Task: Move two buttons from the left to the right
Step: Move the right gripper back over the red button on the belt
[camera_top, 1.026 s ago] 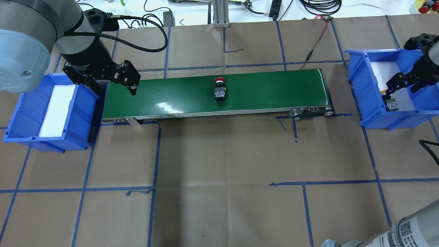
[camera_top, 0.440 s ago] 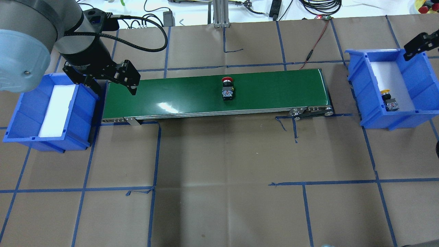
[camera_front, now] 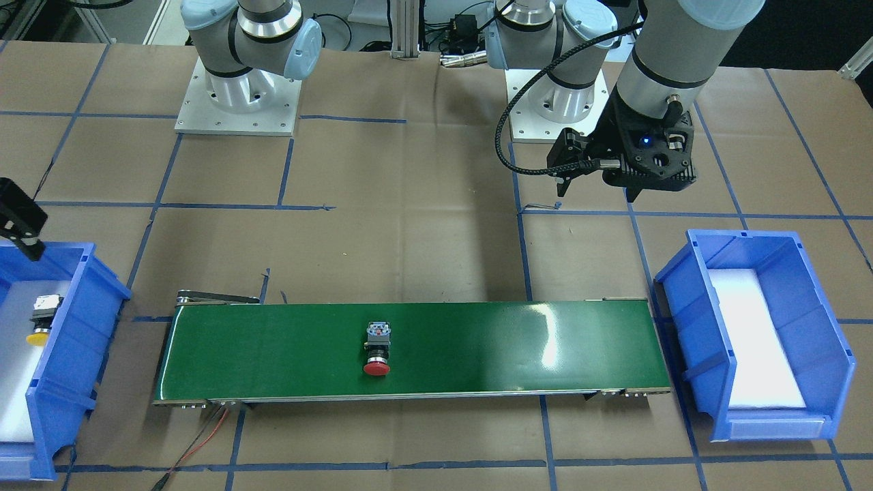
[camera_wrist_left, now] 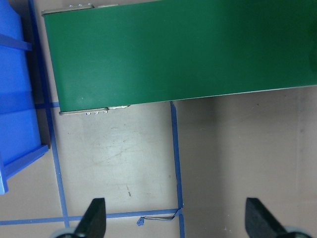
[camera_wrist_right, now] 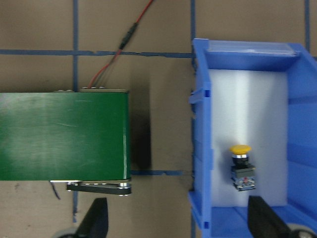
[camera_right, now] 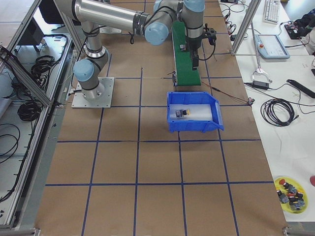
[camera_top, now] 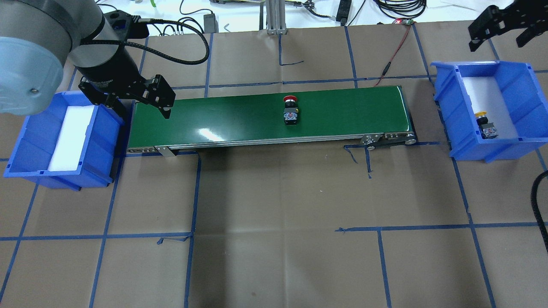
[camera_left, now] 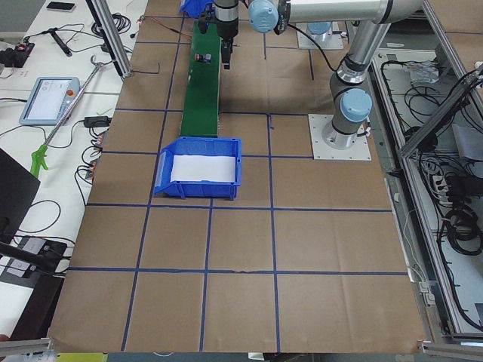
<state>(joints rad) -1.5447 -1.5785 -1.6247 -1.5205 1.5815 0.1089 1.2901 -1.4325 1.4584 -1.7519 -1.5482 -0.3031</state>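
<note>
Bench [camera_top: 274, 192] covered in brown paper with a grid of blue tape, a green conveyor belt [camera_top: 239, 115] laid across it as reference.

(a) The red button [camera_top: 290, 112] lies on its side on the belt, just past mid-length toward the belt's right end. Its cap points at the belt's far edge, away from the robot.

(b) The yellow button [camera_top: 486, 124] lies on its side on the white liner of the right blue bin [camera_top: 454, 128], which stands just beyond the belt's right end. Its cap also points away from the robot.

(c) The left blue bin [camera_top: 25, 141], likewise lined in white, stands just beyond the belt's left end.

(d) The left fingers [camera_wrist_left: 94, 220] hover above the bare bench on the robot's side of the belt, near its left end, spread wide and holding nothing.

(e) The right fingers [camera_wrist_right: 96, 220] hang raised beyond the belt's right end, well apart from the yellow button, spread wide and holding nothing. Both the belt's right end and the bin show beneath them in the right wrist view.
</note>
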